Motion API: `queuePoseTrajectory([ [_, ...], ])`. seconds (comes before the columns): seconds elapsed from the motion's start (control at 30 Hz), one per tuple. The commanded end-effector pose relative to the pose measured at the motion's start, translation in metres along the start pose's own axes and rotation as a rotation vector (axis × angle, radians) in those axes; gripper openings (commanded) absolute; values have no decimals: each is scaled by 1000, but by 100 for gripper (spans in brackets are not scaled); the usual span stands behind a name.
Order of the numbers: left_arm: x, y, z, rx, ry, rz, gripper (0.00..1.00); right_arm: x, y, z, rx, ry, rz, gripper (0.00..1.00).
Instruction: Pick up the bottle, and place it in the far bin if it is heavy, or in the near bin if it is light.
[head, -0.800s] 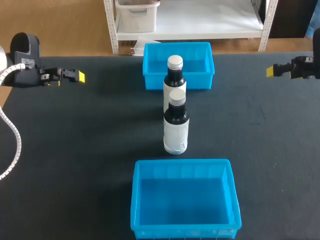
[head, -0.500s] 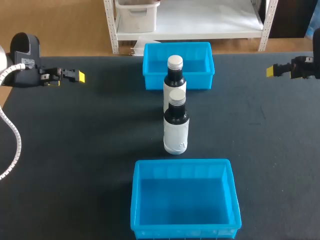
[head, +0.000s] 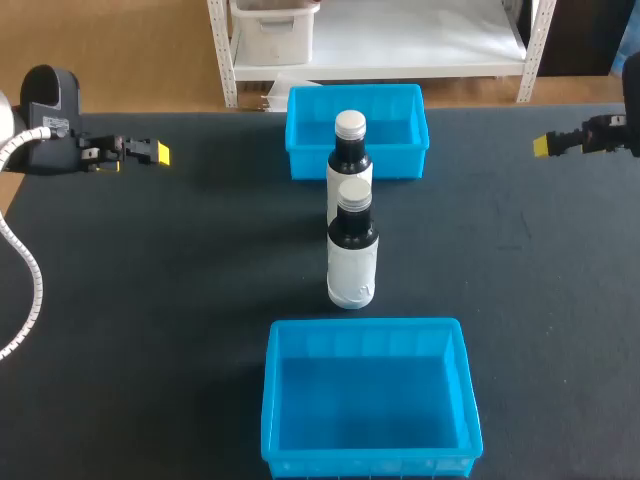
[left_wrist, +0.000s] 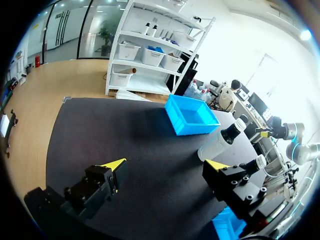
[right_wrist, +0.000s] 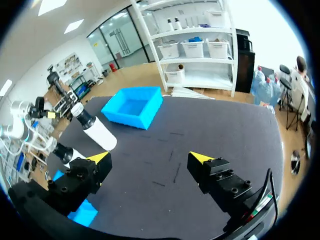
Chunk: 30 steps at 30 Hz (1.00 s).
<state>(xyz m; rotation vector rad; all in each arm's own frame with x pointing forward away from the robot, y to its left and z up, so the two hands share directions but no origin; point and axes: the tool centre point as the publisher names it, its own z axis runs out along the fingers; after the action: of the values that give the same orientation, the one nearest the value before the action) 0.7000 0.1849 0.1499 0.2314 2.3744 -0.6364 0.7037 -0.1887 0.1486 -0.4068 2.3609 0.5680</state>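
Two white bottles with dark necks and grey caps stand upright in a row at the table's middle. The far bottle (head: 350, 150) is just in front of the far blue bin (head: 305, 160); the near bottle (head: 352, 260) stands a little short of the near blue bin (head: 370, 400). Both bins hold nothing. My left gripper (head: 152, 152) hovers open at the far left, well away from the bottles. My right gripper (head: 545, 145) hovers open at the far right. In the left wrist view the gripper (left_wrist: 167, 165) has nothing between its fingers, with the far bottle (left_wrist: 220, 142) ahead. The right wrist view shows its gripper (right_wrist: 150, 157) likewise, far bottle (right_wrist: 95, 131) ahead.
The dark table mat (head: 180, 280) lies bare on both sides of the bottles. The two bottles stand close together, nearly touching as seen from the head view. The table's back edge runs just behind the far bin.
The right gripper has shifted very slightly; the bottles, the bins and the left arm have kept their places.
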Motion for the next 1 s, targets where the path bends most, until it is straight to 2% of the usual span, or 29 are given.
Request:
queuePoseTrajectory([
  [0.03,0,0,0,0,0,0,100,-6,-9,-8,-467,196,-547,100],
  [0.67,0,0,0,0,0,0,100,-6,-9,-8,-467,196,-547,100],
  [0.73,0,0,0,0,0,0,100,-7,0,1,-524,186,-701,100],
  [0.77,0,0,0,0,0,0,100,-6,5,3,-554,172,-734,100],
  [0.87,0,0,0,0,0,0,100,-4,18,6,-606,109,-801,100],
  [1.0,0,0,0,0,0,0,100,0,39,15,-641,50,-827,100],
])
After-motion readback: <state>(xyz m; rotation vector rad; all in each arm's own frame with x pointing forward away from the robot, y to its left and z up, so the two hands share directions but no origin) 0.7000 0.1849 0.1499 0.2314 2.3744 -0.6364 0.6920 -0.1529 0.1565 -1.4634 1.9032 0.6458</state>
